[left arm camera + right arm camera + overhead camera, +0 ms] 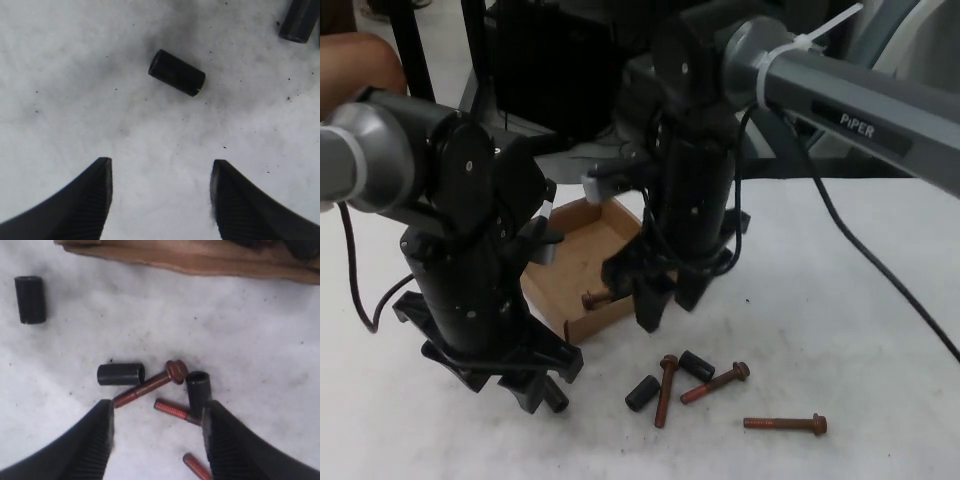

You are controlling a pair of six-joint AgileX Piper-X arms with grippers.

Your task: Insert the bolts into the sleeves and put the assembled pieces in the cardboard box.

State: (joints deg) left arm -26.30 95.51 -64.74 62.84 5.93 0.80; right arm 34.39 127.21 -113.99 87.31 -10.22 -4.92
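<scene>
My left gripper [161, 195] is open, hanging just over the white bench with a black sleeve [176, 72] lying ahead of its fingertips. In the high view that left gripper [542, 388] is low at the front left, beside the sleeve [557, 398]. My right gripper [157, 440] is also open, above a cluster of rusty bolts [150, 384] and black sleeves [121, 374]. The high view shows the right gripper [670, 303] by the cardboard box [570, 265], which holds at least two pieces. Loose bolts [665, 390] and sleeves [642, 392] lie in front of the box.
A third bolt [785, 424] lies apart at the front right. The other two sleeves rest among the bolts. Cables hang from both arms. The bench's right side is bare white surface.
</scene>
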